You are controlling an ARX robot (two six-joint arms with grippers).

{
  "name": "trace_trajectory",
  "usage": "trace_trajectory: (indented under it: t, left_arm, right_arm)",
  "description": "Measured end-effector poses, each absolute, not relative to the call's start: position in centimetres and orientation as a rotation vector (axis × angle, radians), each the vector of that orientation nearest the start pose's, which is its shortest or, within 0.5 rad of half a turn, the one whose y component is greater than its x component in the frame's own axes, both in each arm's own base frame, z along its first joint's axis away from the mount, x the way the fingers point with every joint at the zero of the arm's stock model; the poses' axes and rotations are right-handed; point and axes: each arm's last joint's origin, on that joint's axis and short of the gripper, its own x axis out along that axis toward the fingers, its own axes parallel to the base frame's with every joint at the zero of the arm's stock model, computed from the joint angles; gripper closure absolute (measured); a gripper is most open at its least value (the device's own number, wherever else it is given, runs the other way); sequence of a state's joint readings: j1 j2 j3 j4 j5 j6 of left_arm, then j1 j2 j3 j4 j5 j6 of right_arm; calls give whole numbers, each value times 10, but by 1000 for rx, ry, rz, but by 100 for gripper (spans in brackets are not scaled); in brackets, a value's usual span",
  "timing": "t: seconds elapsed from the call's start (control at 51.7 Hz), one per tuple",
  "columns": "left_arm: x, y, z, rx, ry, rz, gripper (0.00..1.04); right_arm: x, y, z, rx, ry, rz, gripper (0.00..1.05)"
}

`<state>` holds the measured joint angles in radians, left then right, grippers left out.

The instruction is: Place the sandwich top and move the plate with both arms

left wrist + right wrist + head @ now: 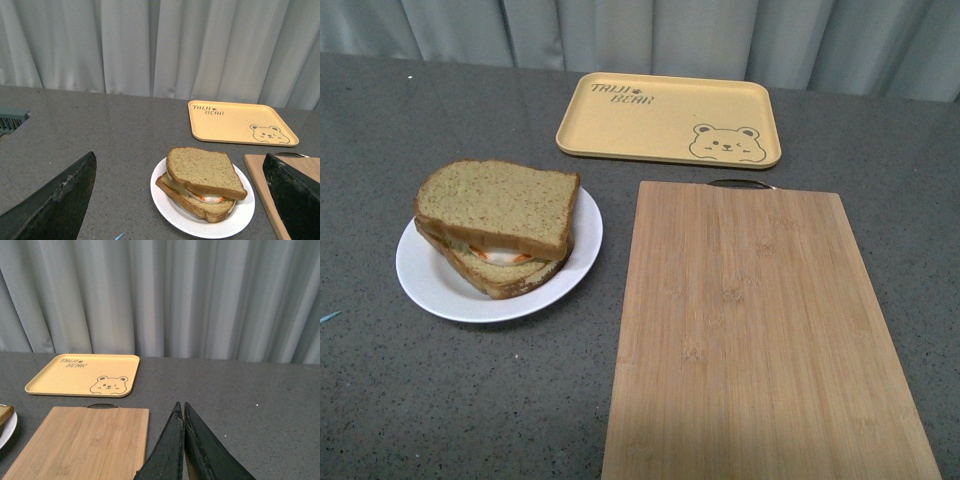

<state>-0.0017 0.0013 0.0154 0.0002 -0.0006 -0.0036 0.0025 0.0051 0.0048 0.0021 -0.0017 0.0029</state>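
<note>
Tan-brown, the sandwich top [500,203] lay askew on a lower slice [515,283] with white-and-orange filling, both on the plate [425,285], which sat on the grey desk [420,400] left of a bamboo board [760,340], a yellow tray [670,115] behind. The left fingers [55,205] were spread wide, released and empty; the right fingers [200,452] were clenched together on nothing, above the desk near the board.

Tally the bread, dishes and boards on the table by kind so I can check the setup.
Bread slices: 2, the sandwich top stacked on a lower slice
Round white plate: 1
Yellow bear tray: 1
Wooden cutting board: 1
Total: 5
</note>
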Motion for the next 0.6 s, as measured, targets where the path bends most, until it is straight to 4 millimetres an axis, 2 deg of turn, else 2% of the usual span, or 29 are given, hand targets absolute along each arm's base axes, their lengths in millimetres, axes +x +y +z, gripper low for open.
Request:
trace_trajectory:
  t: [0.097, 0.213, 0.348, 0.503, 0.561, 0.6]
  left_arm:
    - [97, 0, 169, -4, -14, -1, 7]
    - [97, 0, 169, -4, -14, -2, 7]
    - [97, 0, 169, -4, -14, -1, 7]
    - [97, 0, 169, -4, -14, -2, 7]
    - [99, 0, 167, -51, 115, 1, 7]
    - [102, 1, 165, -77, 183, 5, 7]
  right_arm:
    - [98, 0, 165, 1, -1, 4, 102]
    - [98, 0, 165, 2, -2, 5, 83]
    - [98, 0, 165, 2, -2, 4, 50]
    - [98, 0, 165, 2, -2, 4, 21]
    - [98, 0, 165, 2, -2, 4, 9]
    - [98, 0, 165, 3, -2, 4, 7]
